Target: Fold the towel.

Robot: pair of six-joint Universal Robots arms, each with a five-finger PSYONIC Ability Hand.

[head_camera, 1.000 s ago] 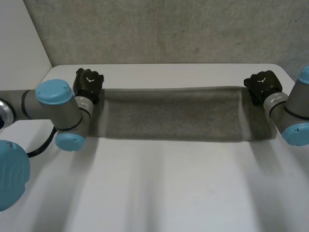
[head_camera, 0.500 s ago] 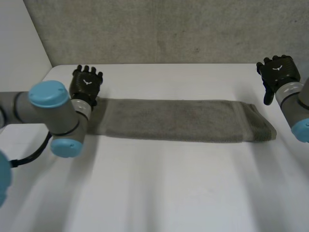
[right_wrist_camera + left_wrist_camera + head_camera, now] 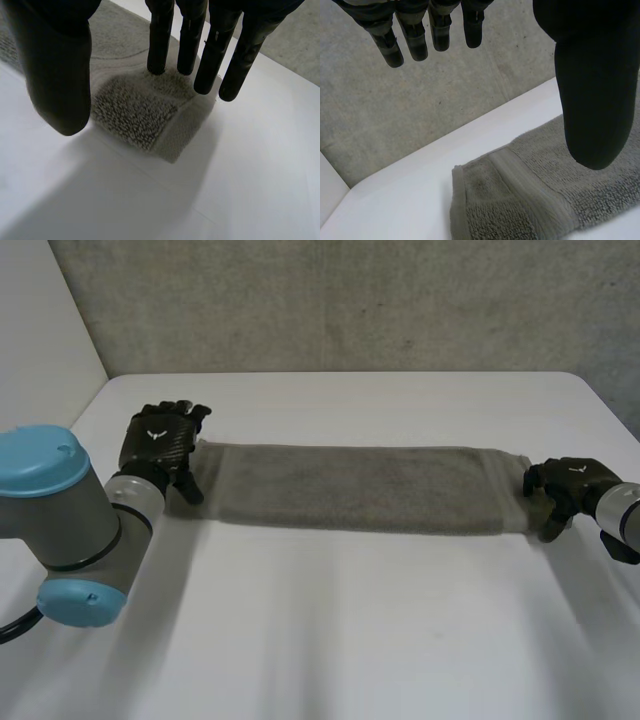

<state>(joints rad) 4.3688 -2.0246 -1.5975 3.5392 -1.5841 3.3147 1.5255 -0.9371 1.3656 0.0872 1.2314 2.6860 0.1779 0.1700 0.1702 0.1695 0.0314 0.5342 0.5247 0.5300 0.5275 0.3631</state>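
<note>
The grey towel lies flat as a long narrow band across the white table. My left hand is open at the band's left end, its straight fingers and thumb held above the towel's corner without touching it. At the band's right end is my right hand, open too. Its straight fingers point down onto the end corner of the towel, and the thumb stands apart beside it. Neither hand grips cloth.
The white table stretches bare in front of the towel. A grey wall rises just behind the table's far edge. My left arm's elbow hangs over the table's front left.
Both hands let go of the towel's far edge and opened, and the towel settled flat. The left hand then drew nearer. The right hand swung out, then came back down onto the right end.
</note>
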